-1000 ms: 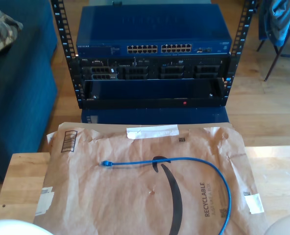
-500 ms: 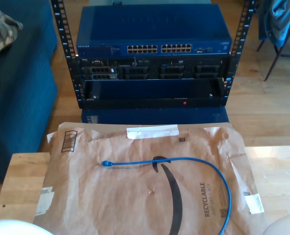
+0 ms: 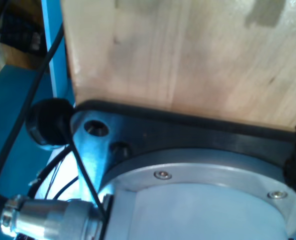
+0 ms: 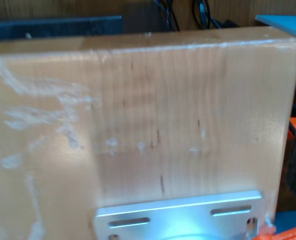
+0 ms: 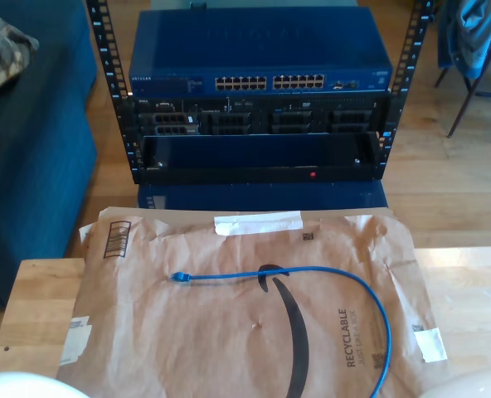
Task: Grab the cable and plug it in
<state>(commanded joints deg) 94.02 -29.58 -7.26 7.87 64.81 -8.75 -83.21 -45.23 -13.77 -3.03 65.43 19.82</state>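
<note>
On the brown paper mailer (image 5: 187, 348), spread over the wooden table (image 5: 38, 307), lies the cable (image 5: 179, 276): thin, bright blue, flat on the paper. Runs straight from the plug (image 5: 179, 278) toward the exterior view's right, then bends in a wide arc down to that view's lower edge. Free of any grip.

Opening of my first gripper and of my second gripper: cannot tell, nor whether either has hold of anything. Ahead of the first wrist camera, pale wood (image 3: 188, 60) and a dark mounting plate (image 3: 198, 132); ahead of the second, scuffed wood (image 4: 138, 125) and a silver bracket (image 4: 178, 217). Hence no telling how far the cable lies from either claw, or on which side of it.

Probably light and limp, with a little spring in the jacket, so likely to slide on the smooth paper and droop once lifted. Small, hard plug, probably with a fragile clip. Best taken on the jacket just behind the plug, on the straight stretch, pinched across the cable, so the tip holds its heading for the ports (image 5: 270, 82) of the blue switch (image 5: 262, 41) in the rack beyond the table.
</note>
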